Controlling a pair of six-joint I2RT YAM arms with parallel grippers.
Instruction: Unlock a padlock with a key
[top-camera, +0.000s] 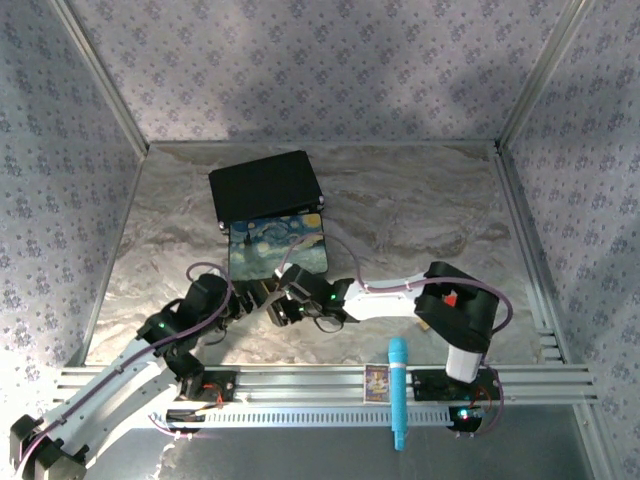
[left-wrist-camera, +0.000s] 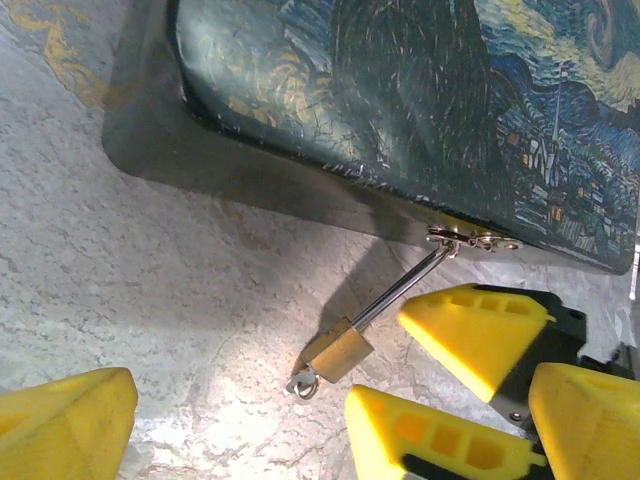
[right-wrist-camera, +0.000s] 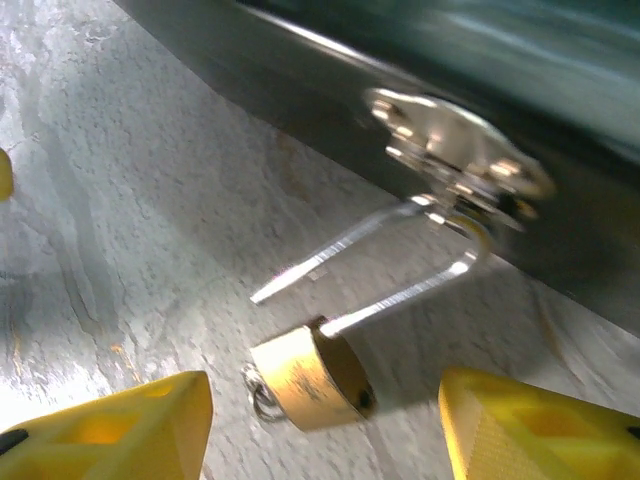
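padlock (right-wrist-camera: 310, 385), shackle (right-wrist-camera: 400, 296) open, key (right-wrist-camera: 261, 391) (mostly hidden)

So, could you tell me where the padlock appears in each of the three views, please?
Top external: too small to pick out, somewhere under the arms at the near edge of the painted box.
Left wrist: the padlock lies lower centre, on the table.
Right wrist: the padlock lies lower centre, close up.
Shared landmark: the box's silver hasp, holding its shackle.
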